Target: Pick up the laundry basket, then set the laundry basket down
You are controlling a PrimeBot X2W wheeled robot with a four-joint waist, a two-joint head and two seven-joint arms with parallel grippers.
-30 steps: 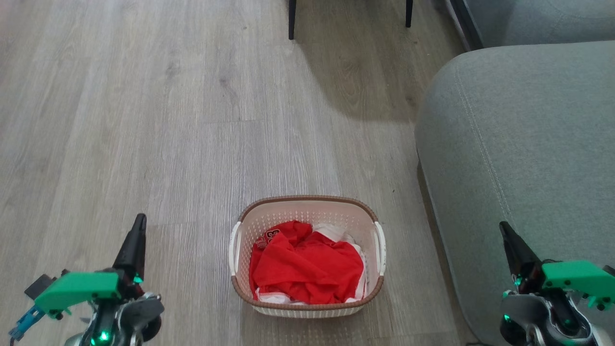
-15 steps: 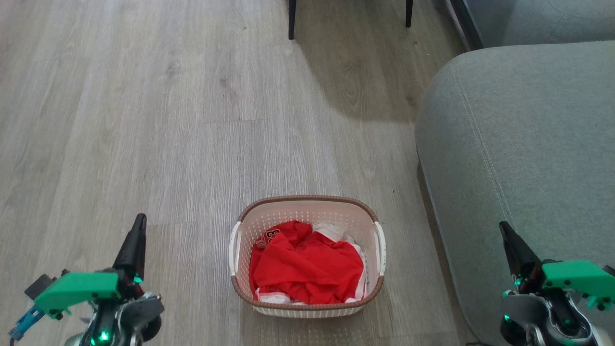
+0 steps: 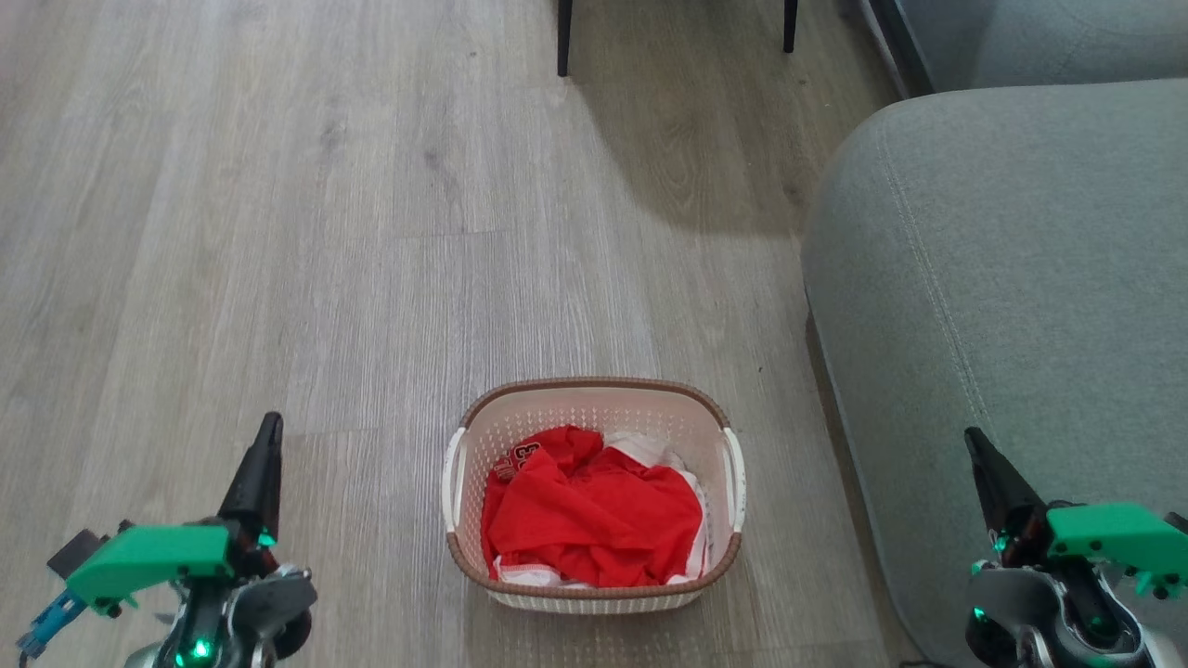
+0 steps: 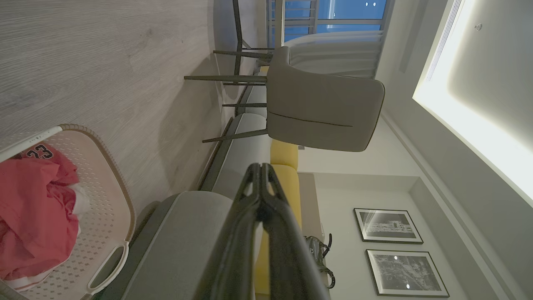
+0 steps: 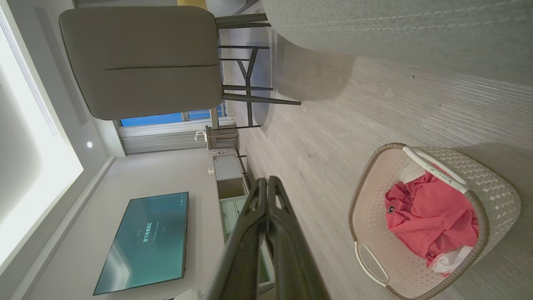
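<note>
Our left gripper is clenched shut and empty, well left of the laundry basket, which stands on the wooden floor near the sofa, holding a red jersey. Our right gripper is also clenched and empty, over the sofa's edge. We judge that lifting and setting down both remain.

This is a home living room: a grey fabric sofa stands on a pale wood-look plank floor, a wall-mounted television is lit, two framed pictures hang near yellow cushions, and an upholstered chair on thin dark legs sits before a curtained window (blue dusk outside). A laundry basket of red clothing rests on the floor
</note>
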